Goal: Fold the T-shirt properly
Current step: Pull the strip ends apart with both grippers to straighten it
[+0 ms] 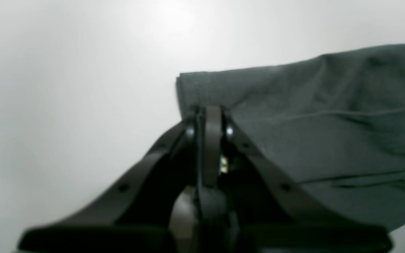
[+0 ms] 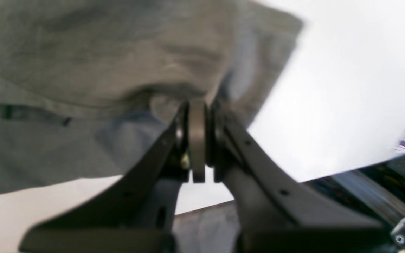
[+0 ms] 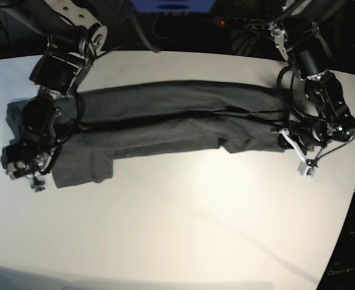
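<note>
1. T-shirt (image 3: 165, 124) lies on the white tabletop (image 3: 183, 223), folded lengthwise into a long dark band running side to side.
2. Left claw (image 1: 209, 112) sits at one end of the band, jaws together, pinching the cloth edge.
3. Right claw (image 2: 197, 105) sits at the opposite end, jaws together, clamped on a cloth fold.
4. No containers in view.

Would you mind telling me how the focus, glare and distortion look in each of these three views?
Left wrist view: soft focus, bright glare on the white table, T-shirt readable. Right wrist view: motion-blurred, cloth a dark brownish grey, table overexposed. Base view: sharpest, wide-angle curving of the table edge, a bright patch at centre, dark surroundings.
</note>
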Tool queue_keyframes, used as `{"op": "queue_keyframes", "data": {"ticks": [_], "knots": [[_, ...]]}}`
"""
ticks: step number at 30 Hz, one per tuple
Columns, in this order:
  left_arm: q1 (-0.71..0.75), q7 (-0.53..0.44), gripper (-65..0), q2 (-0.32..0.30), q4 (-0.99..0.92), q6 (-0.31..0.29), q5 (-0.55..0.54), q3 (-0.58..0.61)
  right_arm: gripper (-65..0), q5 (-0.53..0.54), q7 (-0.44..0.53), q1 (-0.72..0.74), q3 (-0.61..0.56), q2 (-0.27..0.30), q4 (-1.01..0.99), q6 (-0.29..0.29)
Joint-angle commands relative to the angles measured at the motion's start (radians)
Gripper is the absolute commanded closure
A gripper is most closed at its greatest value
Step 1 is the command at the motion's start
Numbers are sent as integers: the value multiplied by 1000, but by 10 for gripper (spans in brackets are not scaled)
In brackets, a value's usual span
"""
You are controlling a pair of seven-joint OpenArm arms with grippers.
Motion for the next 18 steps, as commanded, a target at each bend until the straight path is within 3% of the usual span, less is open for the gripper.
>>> {"op": "queue_keyframes", "data": {"ticks": [1,7,18], "knots": [[3,70,-23,-11,-5,23,87,-3,-1,-5,-1,19,-3,8,45,3],[5,70,-23,-11,19,23,86,-3,-1,-3,-1,-64,-8,8,215,3],[14,73,-23,-11,55,23,93,-3,-1,-5,-1,-155,-25,27,324,3]]}}
